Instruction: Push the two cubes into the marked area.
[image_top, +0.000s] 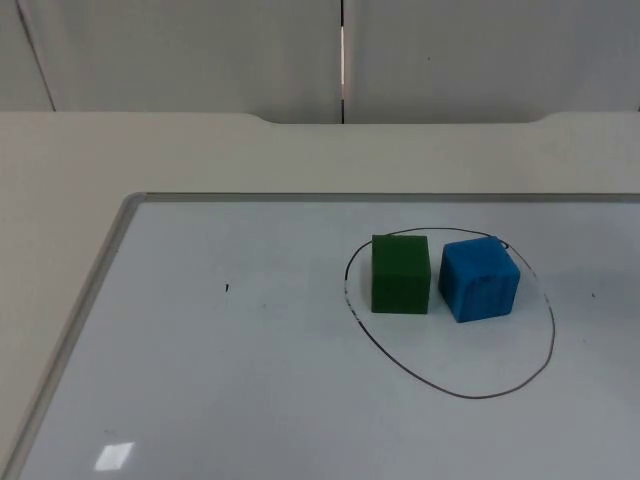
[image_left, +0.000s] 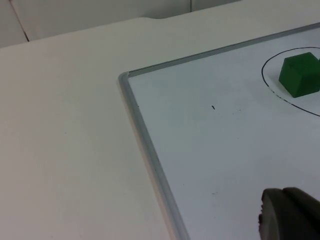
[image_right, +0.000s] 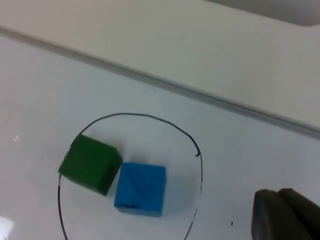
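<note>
**Two cubes sit inside the drawn ring**

A white board (image_top: 250, 380) with a thin metal edge lies flat on the pale bench (image_top: 60, 160). Someone has drawn a black ring (image_top: 470, 394) on the board with a pen. This ring is the marked area.

The green cube (image_top: 400, 274) is inside the ring, close to the line on its left side. The blue cube (image_top: 479, 279) is also inside the ring, just beside the green one on its right. In the top view there is a thin gap between them. In the right wrist view the two cubes look as if they meet at one corner, so I cannot tell if they touch. Both cubes stand flat on the board. The blue cube is turned a little, so its sides do not line up with the green cube's sides.

There is a tiny black mark (image_top: 227, 288) on the board, well apart from the ring.

The left tool (image_left: 290, 215) is over the board, far from the cubes, and its dark tip shows in the left wrist view. It is shut. The right tool (image_right: 285, 215) is high up, well away from the blue cube. It is shut too. Neither tool is touching a cube.

A grey wall (image_top: 200, 50) stands behind the bench.
</note>
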